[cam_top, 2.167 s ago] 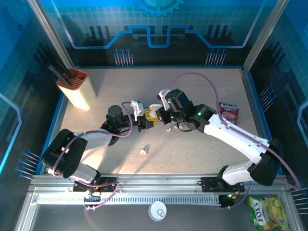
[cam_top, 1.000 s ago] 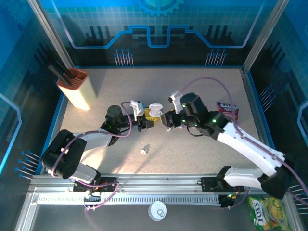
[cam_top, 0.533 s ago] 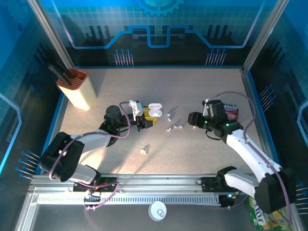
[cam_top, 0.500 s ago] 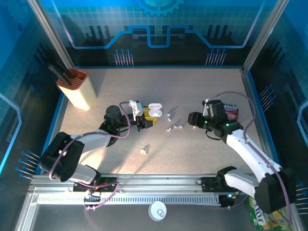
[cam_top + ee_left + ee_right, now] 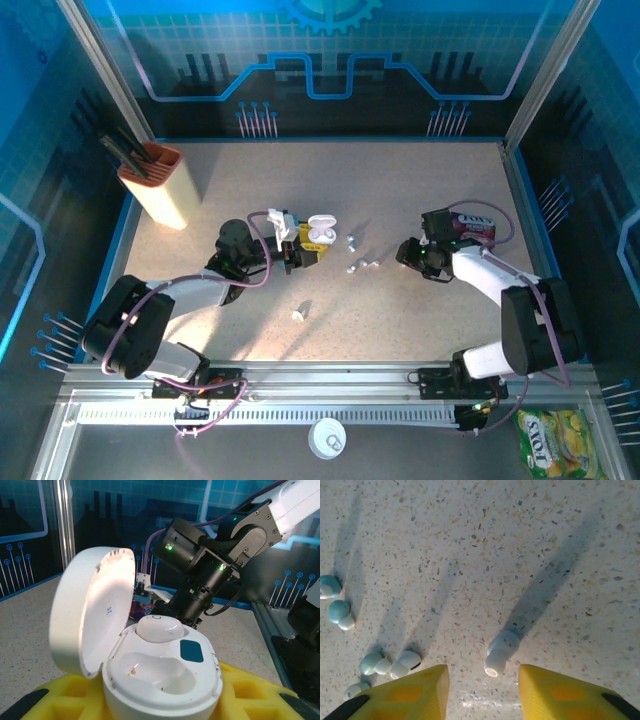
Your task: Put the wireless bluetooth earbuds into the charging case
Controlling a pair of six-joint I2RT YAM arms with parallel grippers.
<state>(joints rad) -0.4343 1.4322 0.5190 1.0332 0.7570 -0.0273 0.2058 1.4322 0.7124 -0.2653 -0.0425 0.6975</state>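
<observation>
Clamping the charging case (image 5: 165,690) between its yellow fingers (image 5: 65,700), the left gripper (image 5: 311,247) holds the white shell with the lid (image 5: 92,610) swung up and back. Within those jaws, the seated earbud (image 5: 159,628) rests in the socket farther from the wrist camera. The nearer socket (image 5: 150,667) holds nothing but a tiny speck. Straight ahead of the left jaws, beyond the case, the black wrist of the right arm (image 5: 200,565) shows green lights.

The right gripper (image 5: 481,677) hangs low over the speckled table (image 5: 520,540). Its jaws stand apart with nothing between them. The nearest earbud (image 5: 498,652), white, lies on the table just ahead of the gap. It sits a little toward the finger (image 5: 560,690) on the right of the wrist view and touches neither finger. Out past the other finger lies a loose scatter: a white bud (image 5: 405,664) just beside a pale blue-green bud (image 5: 372,663), both close to that fingertip. Two more blue-green buds (image 5: 340,614) lie farther ahead and to that side.

From above, the loose wireless bluetooth earbuds (image 5: 362,265) lie between the two sets of jaws, apart from both and outside the case. A stray white piece (image 5: 300,312) lies behind the left jaws, toward the arm bases.
</observation>
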